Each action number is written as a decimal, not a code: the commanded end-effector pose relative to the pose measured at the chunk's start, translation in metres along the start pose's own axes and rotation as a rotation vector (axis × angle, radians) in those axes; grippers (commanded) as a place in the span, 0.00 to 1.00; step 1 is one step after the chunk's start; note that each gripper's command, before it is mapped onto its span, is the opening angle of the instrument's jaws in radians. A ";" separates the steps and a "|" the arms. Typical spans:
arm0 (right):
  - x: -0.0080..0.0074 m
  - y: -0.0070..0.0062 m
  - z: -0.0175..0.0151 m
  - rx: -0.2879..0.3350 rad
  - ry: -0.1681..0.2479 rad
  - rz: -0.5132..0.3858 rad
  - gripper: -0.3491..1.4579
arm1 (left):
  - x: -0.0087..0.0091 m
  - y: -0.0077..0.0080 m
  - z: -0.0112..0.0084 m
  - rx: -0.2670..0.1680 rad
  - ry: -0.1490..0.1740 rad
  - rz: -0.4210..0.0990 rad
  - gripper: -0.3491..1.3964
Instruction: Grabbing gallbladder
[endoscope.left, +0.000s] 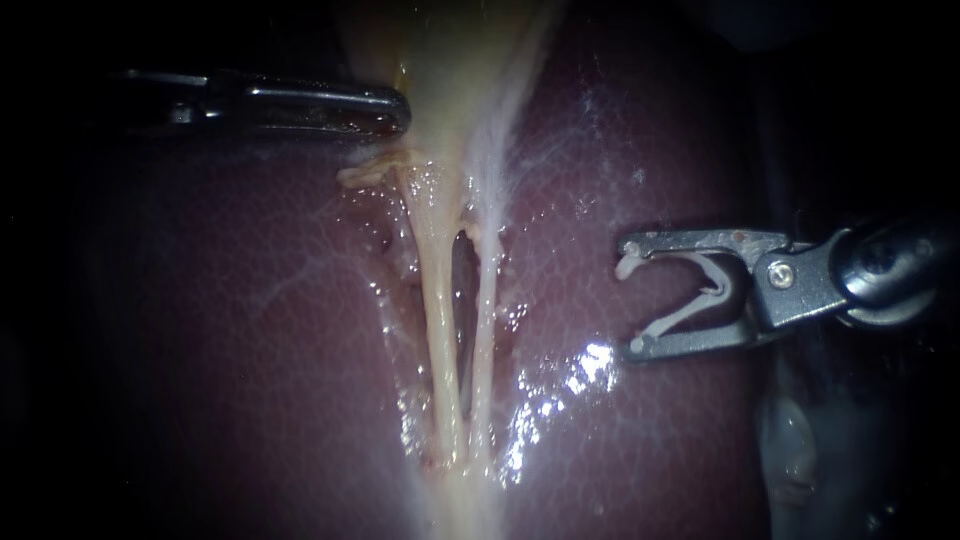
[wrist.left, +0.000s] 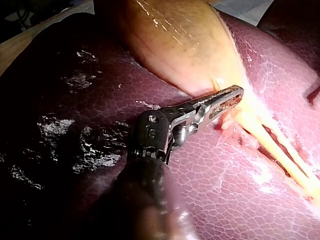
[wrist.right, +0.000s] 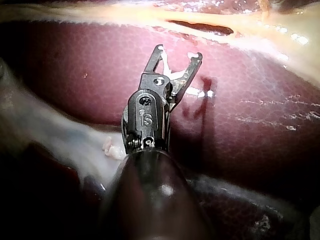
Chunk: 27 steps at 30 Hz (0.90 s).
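In the endoscope view, the gallbladder lay at the top centre, pale and yellowish, narrowing into two pale tubes that ran down over the dark red liver. My left instrument came in level from the left. Its jaws lay together with nothing between them, the tip touching the gallbladder's left edge just above where the tubes began. My right instrument sat well apart from the tubes, over the liver. Its jaws stood wide, with a white clip seated between them, one leg against each jaw.

From the left wrist, my left instrument showed its slim jaws closed and gripping nothing. The tip rested against the narrow end of the gallbladder, where the tubes led off across the liver.

From the right wrist, my right instrument hung over the liver. The clip sat in its spread jaws, and the tubes lay ahead, untouched.
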 end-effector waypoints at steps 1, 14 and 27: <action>0.0000 0.0000 0.0000 0.000 0.000 0.000 0.47 | 0.0000 0.0000 0.0000 0.001 0.000 0.000 0.00; 0.0000 0.0000 0.0001 -0.001 0.000 0.000 0.47 | -0.0002 -0.0004 0.0001 0.051 -0.042 -0.002 0.69; 0.0000 0.0000 0.0000 0.000 0.000 0.000 0.47 | 0.0020 -0.0008 0.0020 0.045 -0.045 0.013 0.69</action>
